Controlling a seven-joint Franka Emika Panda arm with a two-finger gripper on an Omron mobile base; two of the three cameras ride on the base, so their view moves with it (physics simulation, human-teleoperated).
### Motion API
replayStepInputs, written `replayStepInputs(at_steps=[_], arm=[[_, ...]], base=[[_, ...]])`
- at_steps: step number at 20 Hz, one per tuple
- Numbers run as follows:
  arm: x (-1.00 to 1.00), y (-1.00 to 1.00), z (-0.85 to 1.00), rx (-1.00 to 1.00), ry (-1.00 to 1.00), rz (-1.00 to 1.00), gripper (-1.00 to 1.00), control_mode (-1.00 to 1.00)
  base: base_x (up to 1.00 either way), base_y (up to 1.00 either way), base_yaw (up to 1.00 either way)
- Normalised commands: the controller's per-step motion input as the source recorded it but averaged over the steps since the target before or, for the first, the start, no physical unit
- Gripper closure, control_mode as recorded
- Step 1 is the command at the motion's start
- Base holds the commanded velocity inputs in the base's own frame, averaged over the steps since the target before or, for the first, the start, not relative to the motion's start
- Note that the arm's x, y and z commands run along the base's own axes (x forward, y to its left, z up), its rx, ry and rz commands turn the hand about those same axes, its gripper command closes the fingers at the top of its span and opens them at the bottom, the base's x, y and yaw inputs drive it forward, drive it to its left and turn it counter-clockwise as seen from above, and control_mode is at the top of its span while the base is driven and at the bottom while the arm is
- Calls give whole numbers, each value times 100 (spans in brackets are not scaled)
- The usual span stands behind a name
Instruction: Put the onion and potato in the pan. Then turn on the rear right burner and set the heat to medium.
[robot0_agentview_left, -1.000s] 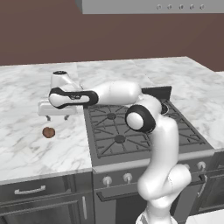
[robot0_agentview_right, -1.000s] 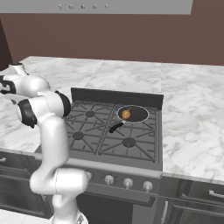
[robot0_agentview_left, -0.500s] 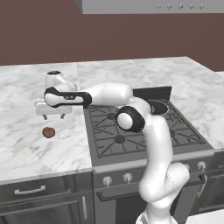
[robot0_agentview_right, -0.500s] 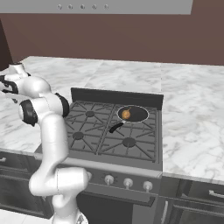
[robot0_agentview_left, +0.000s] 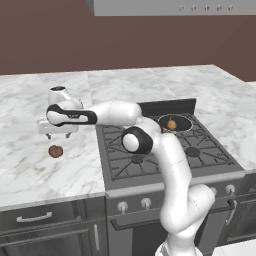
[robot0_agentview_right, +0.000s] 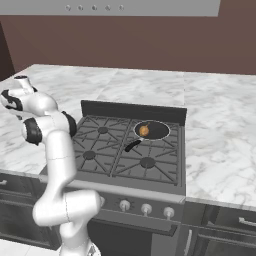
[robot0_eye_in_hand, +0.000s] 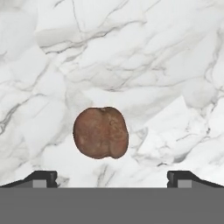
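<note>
Marble counter (robot0_agentview_left: 30, 170): in the left base view, white veined stone is seen left of the stove, and one potato (robot0_agentview_left: 55, 151) lies on it, dark reddish-brown and apart from everything else.
Gripper (robot0_agentview_left: 56, 135), left base view: it is held above the potato and slightly behind it, not touching; the fingers are spread wide and nothing is grasped.
Pan (robot0_agentview_left: 175, 123), left base view: one dark skillet is seated on the rear right burner, with one golden-tan onion (robot0_agentview_left: 171, 124) already inside it.
Stove, right base view: four burners are counted, and the rear right burner (robot0_agentview_right: 159, 135) is covered by the pan (robot0_agentview_right: 152, 130); the onion (robot0_agentview_right: 144, 131) is seen in the pan's left half. At least four knobs (robot0_agentview_right: 146, 208) are counted on the front panel.
Arm, right base view: the arm is stretched far to the left, over the counter.
Hand view: the potato (robot0_eye_in_hand: 100, 132) is framed just above the two finger tips (robot0_eye_in_hand: 42, 178), roughly centred between them, on bare marble.
Count: one potato, one onion, one pan, four burners.
Task state: the onion step is judged done; the potato and the burner setting are judged outstanding.
Risk 1: the round potato may be rolled aside if one finger is landed on it during descent, caused by slight off-centre alignment.
Risk 2: a shallow grip high on the curved surface may let the potato be squeezed out, caused by insufficient descent.
Risk 3: the potato may be dropped over the stove during the long carry.
</note>
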Motion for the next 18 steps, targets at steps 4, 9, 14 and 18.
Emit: replayStepInputs(at_steps=[4, 9, 14, 18], arm=[[0, 28, -9, 0, 0, 0, -100, -100], [0, 11, -29, 0, 0, 0, -100, -100], [0, 0, -28, 0, 0, 0, -100, -100], [0, 0, -25, 0, 0, 0, -100, -100]], base=[[0, 0, 0], [0, 0, 0], [0, 0, 0], [0, 0, 0]])
